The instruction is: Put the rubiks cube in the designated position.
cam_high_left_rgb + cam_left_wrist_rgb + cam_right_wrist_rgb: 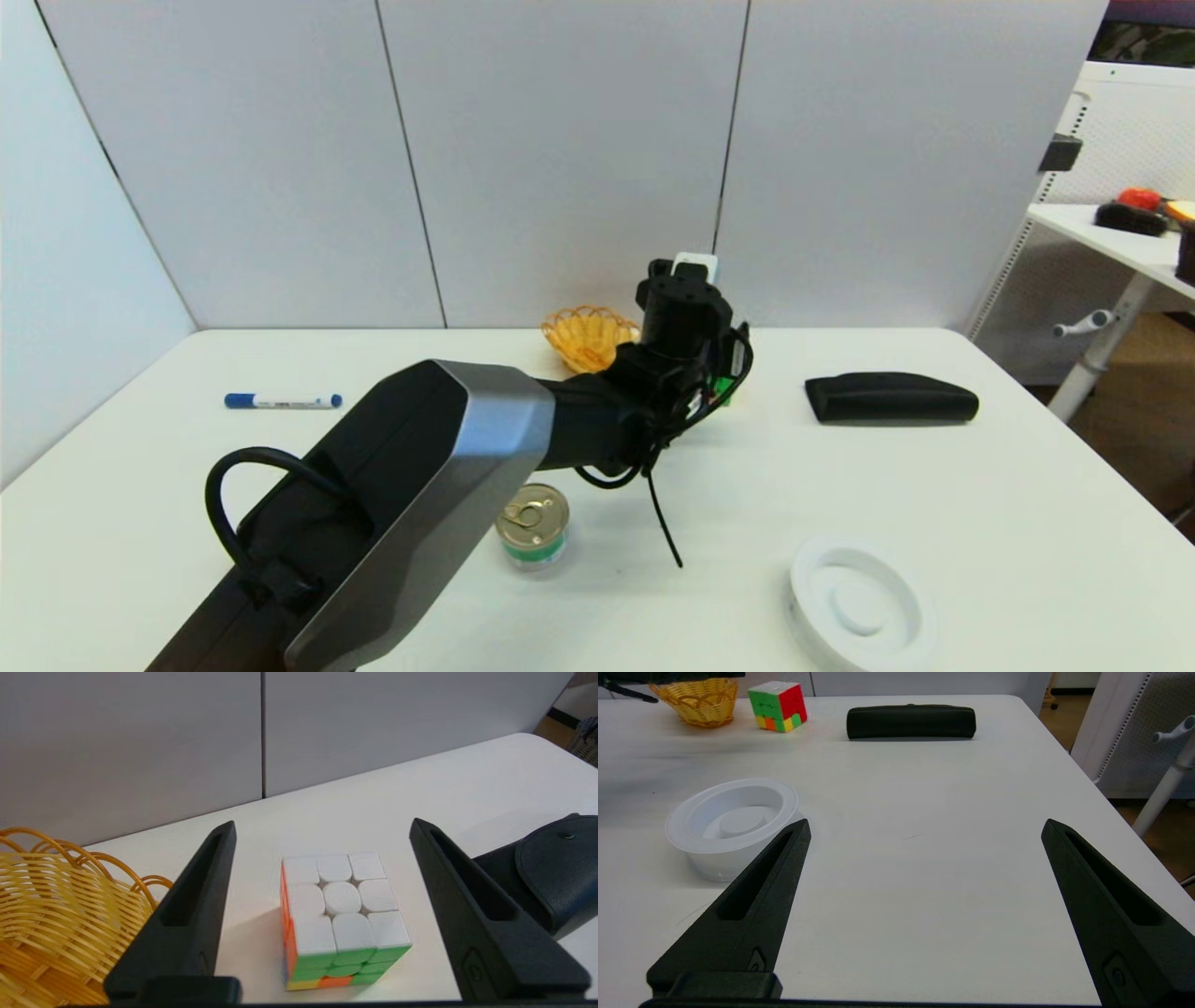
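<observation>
The rubiks cube point(338, 914) rests on the white tabletop point(420, 798), white face up, with a green face and an orange face on its sides. My left gripper point(322, 826) is open and is higher than the cube, which is not between its fingers. The right wrist view shows the cube point(777, 704) far off, green and red faces showing. In the head view my left arm point(467, 439) reaches to the back middle, and its wrist hides most of the cube. My right gripper point(924, 823) hangs open over bare table near the front right. No mark for the designated position shows on the table.
The woven yellow basket point(588, 336) stands just left of the cube and a black case point(892, 397) lies to its right. A tin can point(532, 527) and the white ridged dish point(859, 602) sit near the front. A blue marker point(283, 401) lies at the left.
</observation>
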Robot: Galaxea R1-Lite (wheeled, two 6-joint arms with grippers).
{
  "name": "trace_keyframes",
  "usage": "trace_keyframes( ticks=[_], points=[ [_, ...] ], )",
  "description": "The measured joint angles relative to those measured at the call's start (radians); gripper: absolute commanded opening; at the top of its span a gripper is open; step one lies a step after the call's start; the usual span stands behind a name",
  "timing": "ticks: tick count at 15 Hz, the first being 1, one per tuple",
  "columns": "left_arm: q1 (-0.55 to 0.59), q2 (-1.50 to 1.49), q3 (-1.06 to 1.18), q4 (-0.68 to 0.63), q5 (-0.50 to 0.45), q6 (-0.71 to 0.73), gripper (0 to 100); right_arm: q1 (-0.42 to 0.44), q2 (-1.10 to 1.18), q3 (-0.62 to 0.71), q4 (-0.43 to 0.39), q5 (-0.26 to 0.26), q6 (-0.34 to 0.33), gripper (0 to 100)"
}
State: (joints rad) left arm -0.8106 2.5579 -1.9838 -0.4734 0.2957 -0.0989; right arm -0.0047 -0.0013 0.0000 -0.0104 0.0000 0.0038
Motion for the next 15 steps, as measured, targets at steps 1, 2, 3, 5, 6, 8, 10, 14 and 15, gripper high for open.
trace_keyframes(
  ticks=[1, 2, 3, 5, 6, 8, 10, 14, 15],
  points=[
    [0.0, -0.003, 0.0, 0.0, 0.0, 0.0, 100, 0.0, 0.0, 0.0, 0.0, 0.0, 0.0, 100],
    [0.0, -0.008, 0.0, 0.001, -0.001, 0.0, 100, 0.0, 0.0, 0.0, 0.0, 0.0, 0.0, 100],
    [0.001, -0.017, 0.0, 0.006, -0.001, 0.001, 100, 0.0, 0.0, 0.0, 0.0, 0.0, 0.0, 100],
    [0.0, -0.049, 0.0, 0.03, -0.005, 0.016, 100, 0.0, 0.0, 0.0, 0.0, 0.0, 0.0, 100],
    [0.0, -0.077, 0.0, 0.063, -0.006, 0.034, 100, 0.0, 0.0, 0.0, 0.0, 0.0, 0.001, 100],
    [0.004, -0.151, 0.0, 0.17, -0.012, 0.074, 100, 0.0, 0.0, 0.0, 0.0, 0.0, 0.0, 100],
    [0.029, -0.257, 0.005, 0.351, -0.022, 0.121, 100, 0.0, 0.0, 0.0, 0.0, 0.0, 0.0, 100],
    [0.177, -0.501, 0.042, 0.789, -0.169, 0.24, 100, 0.0, 0.0, 0.0, 0.0, 0.0, 0.001, 100],
    [0.229, -0.561, 0.071, 0.88, -0.227, 0.268, 100, 0.0, 0.0, 0.0, 0.0, 0.0, 0.0, 100]
  ],
)
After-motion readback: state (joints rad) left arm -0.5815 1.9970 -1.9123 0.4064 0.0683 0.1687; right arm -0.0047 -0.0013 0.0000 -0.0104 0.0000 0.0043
